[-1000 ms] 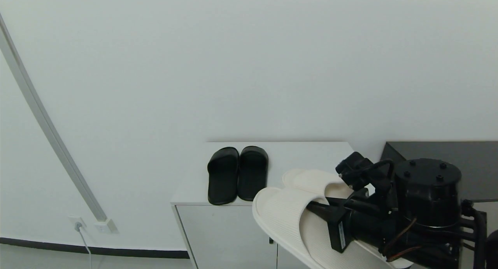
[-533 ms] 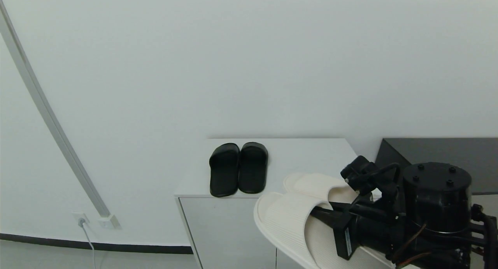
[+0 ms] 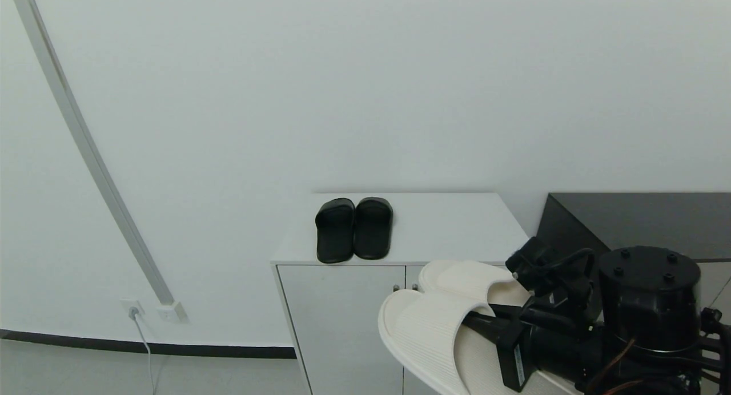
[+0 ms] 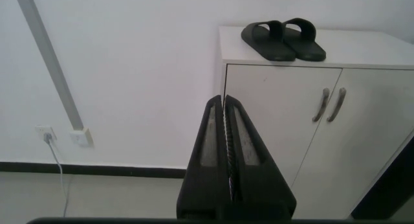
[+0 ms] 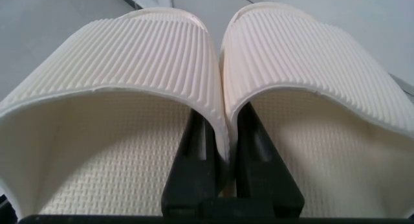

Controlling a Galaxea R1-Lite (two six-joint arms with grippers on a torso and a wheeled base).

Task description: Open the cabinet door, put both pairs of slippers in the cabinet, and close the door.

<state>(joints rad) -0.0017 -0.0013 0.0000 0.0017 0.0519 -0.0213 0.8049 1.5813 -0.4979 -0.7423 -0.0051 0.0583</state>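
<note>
Right pincer [image 5: 224, 130] inside both white slippers [image 5: 155, 62]

1. I'm holding the right arm [image 3: 605, 338] low on the right side, its wrist pointing forward and leftward.
2. The right gripper [image 3: 482, 317] is clamping the white slippers [image 3: 422, 332] by their adjoining inner walls, one finger inside each.
3. The left gripper [image 4: 224, 111] is pointing forward, its fingers pressing together on nothing.

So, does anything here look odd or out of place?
Nothing spilled or damaged. The odd bit: the black slippers sit on top of the white cabinet, whose doors are shut, and the right gripper pinches the white slippers together by their inner edges.
</note>
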